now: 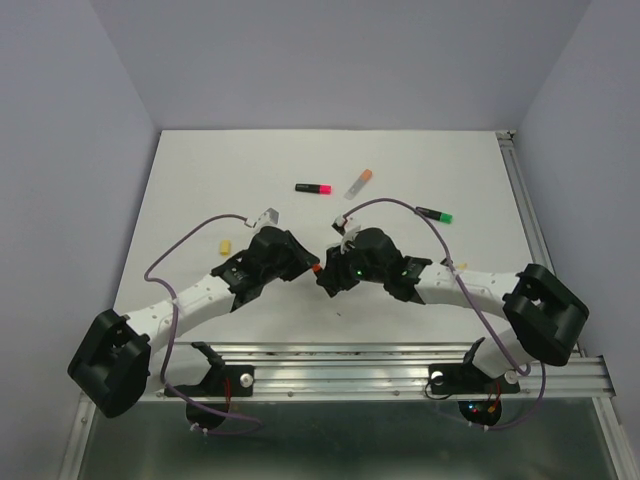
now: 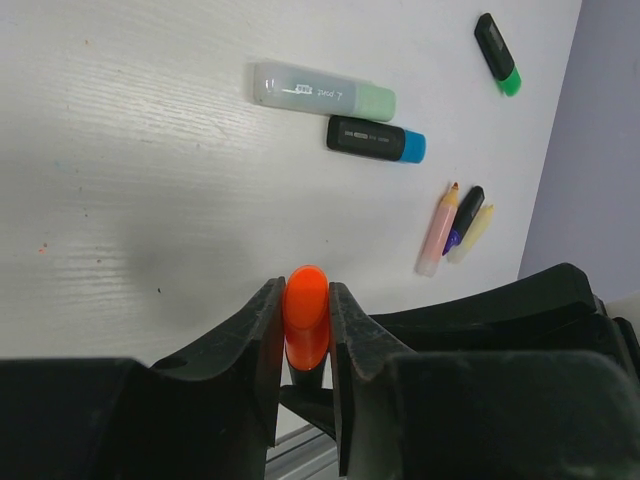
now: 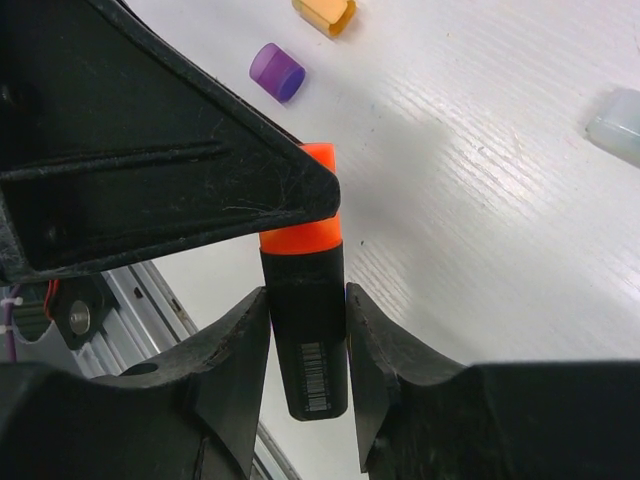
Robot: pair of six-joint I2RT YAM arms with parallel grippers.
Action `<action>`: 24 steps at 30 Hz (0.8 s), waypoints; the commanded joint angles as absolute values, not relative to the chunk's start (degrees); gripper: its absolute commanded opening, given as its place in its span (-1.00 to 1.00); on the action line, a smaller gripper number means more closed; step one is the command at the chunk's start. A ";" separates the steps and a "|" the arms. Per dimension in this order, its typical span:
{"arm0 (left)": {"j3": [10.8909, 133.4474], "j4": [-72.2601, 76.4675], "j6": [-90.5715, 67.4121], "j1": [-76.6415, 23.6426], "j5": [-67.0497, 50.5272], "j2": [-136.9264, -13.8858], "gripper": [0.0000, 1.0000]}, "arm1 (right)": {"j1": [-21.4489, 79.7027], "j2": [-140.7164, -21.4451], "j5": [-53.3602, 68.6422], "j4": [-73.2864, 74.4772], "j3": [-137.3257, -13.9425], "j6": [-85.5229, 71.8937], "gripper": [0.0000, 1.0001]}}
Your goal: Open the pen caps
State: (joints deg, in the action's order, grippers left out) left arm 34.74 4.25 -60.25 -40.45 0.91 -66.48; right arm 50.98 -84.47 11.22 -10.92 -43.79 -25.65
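Observation:
A short black highlighter with an orange cap is between both grippers above the table, near the front middle. My left gripper (image 2: 305, 292) is shut on the orange cap (image 2: 306, 315). My right gripper (image 3: 308, 297) is partly open around the black barrel (image 3: 309, 330); the cap (image 3: 304, 236) is seated on the barrel, partly hidden behind a left finger. In the top view the grippers meet tip to tip, left (image 1: 298, 262) and right (image 1: 332, 274), with the cap (image 1: 316, 268) between them. Loose purple (image 3: 277, 72) and peach (image 3: 325, 14) caps lie on the table.
Capped pens lie on the table: pink-capped (image 1: 313, 188), green-capped (image 1: 434, 214), blue-capped (image 2: 375, 140), and a pale one with a green cap (image 2: 322, 90). Uncapped barrels lie in a small cluster (image 2: 452, 228). A yellow cap (image 1: 226, 245) lies at the left. The aluminium rail (image 1: 400, 362) runs along the near edge.

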 commanded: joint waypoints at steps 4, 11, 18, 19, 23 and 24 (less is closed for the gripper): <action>34.81 8.00 -62.84 -41.66 -0.71 -64.95 -1.00 | 52.82 -85.69 11.34 -13.62 -48.25 -24.87 -0.05; 34.89 7.12 -63.11 -41.57 -0.44 -64.42 -1.00 | 53.35 -86.75 10.38 -13.09 -48.96 -24.70 -0.45; 38.84 3.08 -61.71 -39.91 9.31 -66.09 -1.00 | 55.28 -85.17 8.35 -10.11 -47.99 -25.22 -0.99; 39.63 3.08 -60.83 -38.77 10.10 -66.62 -1.00 | 55.63 -84.30 8.44 -9.85 -47.38 -25.31 -0.99; 45.49 -1.64 -58.11 -29.05 18.24 -70.38 -1.00 | 61.85 -79.22 4.76 -7.39 -41.34 -29.78 -0.99; 45.53 -1.67 -58.10 -26.48 18.28 -71.36 -1.00 | 61.87 -79.19 4.40 -7.38 -39.66 -30.75 -0.99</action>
State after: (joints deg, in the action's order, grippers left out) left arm 39.24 -0.75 -61.76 -37.45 -0.38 -68.10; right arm 54.68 -85.34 2.68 -11.79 -44.82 -26.65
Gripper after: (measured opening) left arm 0.309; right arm 0.382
